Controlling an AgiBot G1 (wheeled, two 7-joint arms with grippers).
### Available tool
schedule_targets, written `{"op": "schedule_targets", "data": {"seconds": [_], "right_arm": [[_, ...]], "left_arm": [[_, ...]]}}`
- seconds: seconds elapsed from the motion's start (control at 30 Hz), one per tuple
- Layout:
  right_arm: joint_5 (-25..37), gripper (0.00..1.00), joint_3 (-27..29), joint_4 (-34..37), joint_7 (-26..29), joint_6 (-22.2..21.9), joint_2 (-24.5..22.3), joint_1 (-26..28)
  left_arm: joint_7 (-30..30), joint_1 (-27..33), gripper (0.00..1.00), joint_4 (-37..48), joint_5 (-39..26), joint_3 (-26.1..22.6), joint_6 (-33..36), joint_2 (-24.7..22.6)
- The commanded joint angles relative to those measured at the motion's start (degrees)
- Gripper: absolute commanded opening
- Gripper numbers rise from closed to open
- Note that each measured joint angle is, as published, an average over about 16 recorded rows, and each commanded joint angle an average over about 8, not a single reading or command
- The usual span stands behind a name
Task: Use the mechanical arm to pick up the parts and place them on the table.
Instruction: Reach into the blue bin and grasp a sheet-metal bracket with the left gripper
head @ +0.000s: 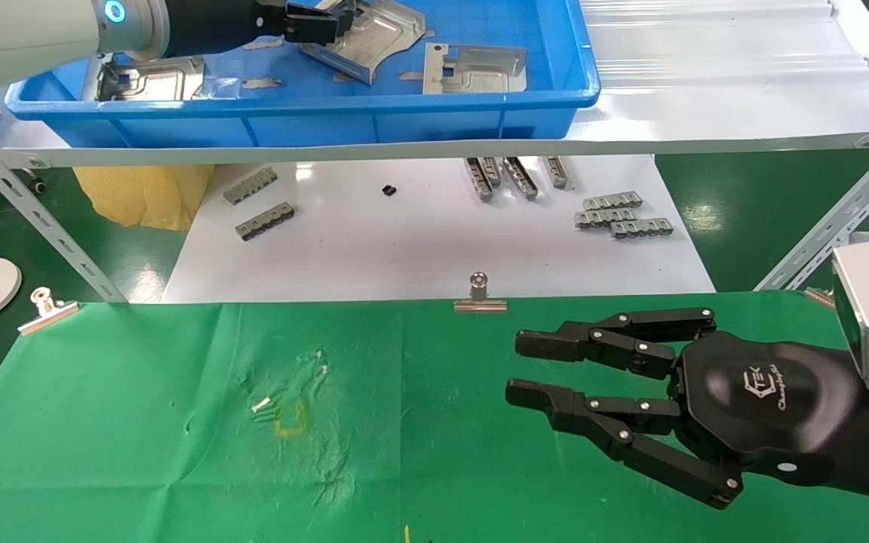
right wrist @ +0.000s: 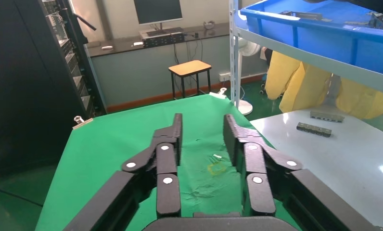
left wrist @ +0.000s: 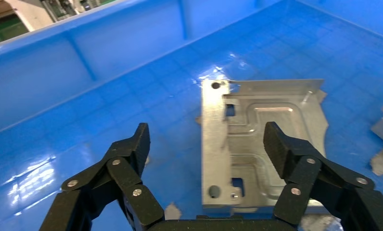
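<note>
Three silver stamped parts lie in the blue bin (head: 404,121): one at the left (head: 151,78), one in the middle (head: 385,30), one at the right (head: 476,68). My left gripper (head: 321,23) reaches into the bin at the middle part. In the left wrist view it (left wrist: 209,142) is open, its fingers straddling one side of a part (left wrist: 257,120) that lies flat on the bin floor, not touching it. My right gripper (head: 521,368) is only slightly open and empty, hovering over the green cloth table (head: 140,422) to the right of the yellow square mark (head: 290,418); it also shows in the right wrist view (right wrist: 202,122).
The bin stands on a white metal shelf (head: 706,113) with slanted legs (head: 27,211) (head: 834,226). Below it, a glossy white board (head: 419,249) carries small grey toothed strips (head: 623,215). Binder clips (head: 480,298) (head: 46,309) hold the cloth's far edge.
</note>
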State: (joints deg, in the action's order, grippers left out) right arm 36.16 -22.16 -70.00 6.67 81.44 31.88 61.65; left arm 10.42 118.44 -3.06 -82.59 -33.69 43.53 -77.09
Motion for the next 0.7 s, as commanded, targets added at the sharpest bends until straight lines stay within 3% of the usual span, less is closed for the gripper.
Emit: {"op": "schedule_targets", "data": {"seconds": [0.03,0.7], "right_arm": [[0.0,1.0,0.0,0.0,0.0,0.0,0.0,0.0],[0.0,1.0,0.0,0.0,0.0,0.0,0.0,0.0]], "left_arm": [[-0.31,-0.08,0.0,-0.21,-0.06,-0.1,0.25,-0.08],[0.1,-1.02,0.0,-0.88,1.15,-0.26,-1.14,-0.24]]}}
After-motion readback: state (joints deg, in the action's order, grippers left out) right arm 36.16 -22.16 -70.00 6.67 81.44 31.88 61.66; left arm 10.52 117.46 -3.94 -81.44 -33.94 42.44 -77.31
